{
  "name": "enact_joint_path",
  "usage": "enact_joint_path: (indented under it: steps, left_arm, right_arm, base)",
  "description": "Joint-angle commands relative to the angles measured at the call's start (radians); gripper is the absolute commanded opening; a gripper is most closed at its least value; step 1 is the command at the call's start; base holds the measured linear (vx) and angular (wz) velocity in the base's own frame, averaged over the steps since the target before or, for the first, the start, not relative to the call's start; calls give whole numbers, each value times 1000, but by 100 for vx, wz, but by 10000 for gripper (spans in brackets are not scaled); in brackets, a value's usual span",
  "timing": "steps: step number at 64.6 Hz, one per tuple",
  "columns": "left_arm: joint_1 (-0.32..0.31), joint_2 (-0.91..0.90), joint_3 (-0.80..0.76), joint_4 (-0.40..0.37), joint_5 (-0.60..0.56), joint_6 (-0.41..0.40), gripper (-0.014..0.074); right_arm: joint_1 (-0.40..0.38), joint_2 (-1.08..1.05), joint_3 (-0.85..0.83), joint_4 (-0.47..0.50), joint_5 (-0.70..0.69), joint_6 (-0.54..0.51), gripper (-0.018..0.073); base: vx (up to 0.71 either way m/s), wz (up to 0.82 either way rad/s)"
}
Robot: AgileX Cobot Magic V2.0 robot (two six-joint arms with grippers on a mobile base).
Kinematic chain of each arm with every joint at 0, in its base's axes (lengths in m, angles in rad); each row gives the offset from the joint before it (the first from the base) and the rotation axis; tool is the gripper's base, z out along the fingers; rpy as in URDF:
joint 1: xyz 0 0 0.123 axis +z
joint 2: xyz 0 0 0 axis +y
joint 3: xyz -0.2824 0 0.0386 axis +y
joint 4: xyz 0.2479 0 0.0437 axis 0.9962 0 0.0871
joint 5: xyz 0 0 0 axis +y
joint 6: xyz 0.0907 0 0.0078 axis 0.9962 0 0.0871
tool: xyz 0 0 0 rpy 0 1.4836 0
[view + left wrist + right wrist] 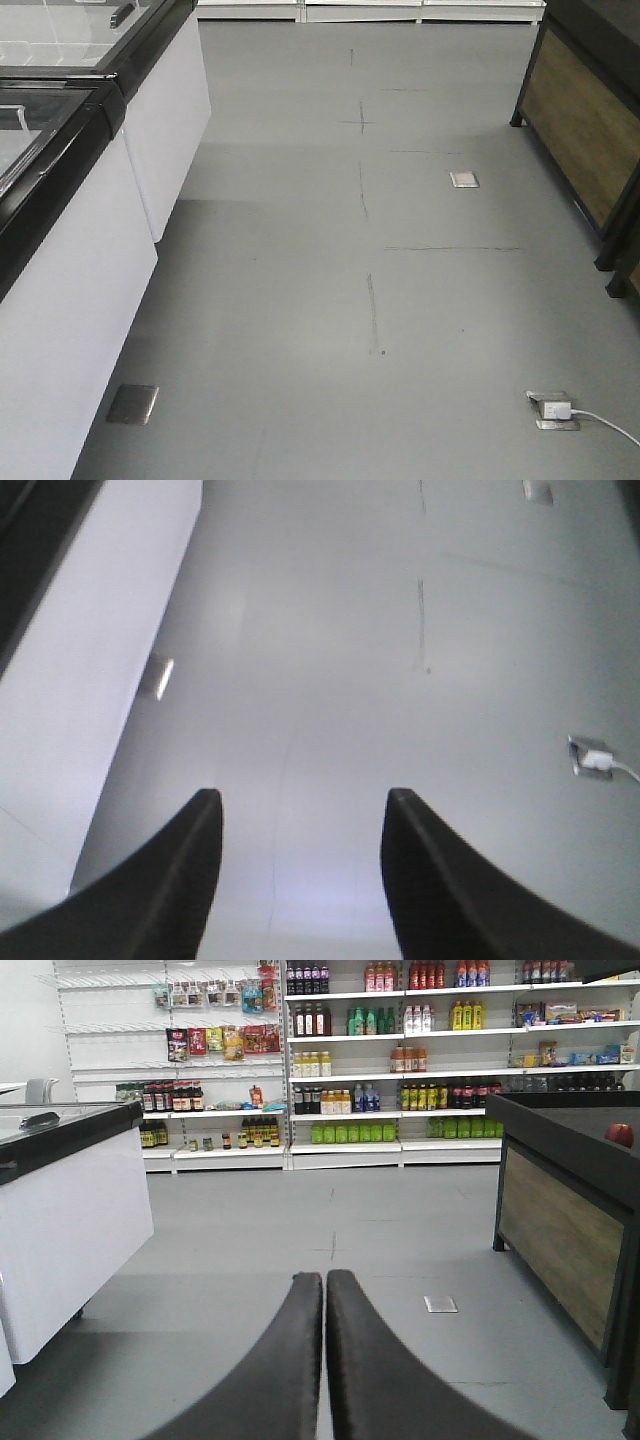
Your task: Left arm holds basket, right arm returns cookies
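Left pincer (300, 796): spread wide, nothing between its jaws, looking down on bare floor (330, 660).
Right pincer (325, 1280): pressed together and empty, facing along the aisle toward the shelves (400, 1070).
Basket: in none of the views, so you have no handle to close on yet.
Cookies: not seen. If the carton is among the shelf goods, it is too small to pick out.
Step in hand, as judged: the approach. Find the basket before either arm acts.
Freezer (70, 300): white-sided, close on the left. Give the left arm room from it.
Stand (560, 1220): dark, wood-panelled, on the right. Allow clearance there too.
Socket (553, 410): set in the floor with a white plug and cable, at the right. Steer the base round it.
Grip advice: close the left jaws only once a strap handle lies between them. Part the right jaws only at the carton.
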Motion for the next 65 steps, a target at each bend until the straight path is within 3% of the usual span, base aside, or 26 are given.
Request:
enact_joint_path:
  steps: [1, 16, 23, 35, 46, 51, 60, 65]
  left_arm:
    - [-1, 102, -107, -99, 4, 76, 359]
    - [5, 228, -269, -338, -58, 71, 359]
    - [72, 253, -327, -444, -60, 72, 359]
    - [289, 266, -405, -512, 67, 163, 359]
    - [560, 303, -496, -591, 201, 219, 359]
    - [632, 326, -510, -696, 223, 226, 359]
    - [762, 336, -509, -994, 261, 268, 359]
    - [836, 336, -510, -1106, 280, 301, 359]
  right_arm:
    - [-4, -11, 3, -7, -75, -4, -8]
    - [-4, -11, 3, -7, -75, -4, -8]
    - [-4, -11, 3, -7, -75, -4, -8]
    - [-4, -11, 3, -7, -75, -4, -8]
    - [-4, -11, 3, -7, -75, -4, -8]
    - [-4, -11, 3, -7, -75, -4, -8]
    - [-4, -11, 3, -7, -75, -4, -8]
    - [-4, -11, 3, -7, -75, -4, -8]
  base:
    - [0, 0]
    - [0, 0]
    - [0, 0]
    - [0, 0]
    - [0, 0]
    - [0, 0]
    - [0, 0]
    - [0, 0]
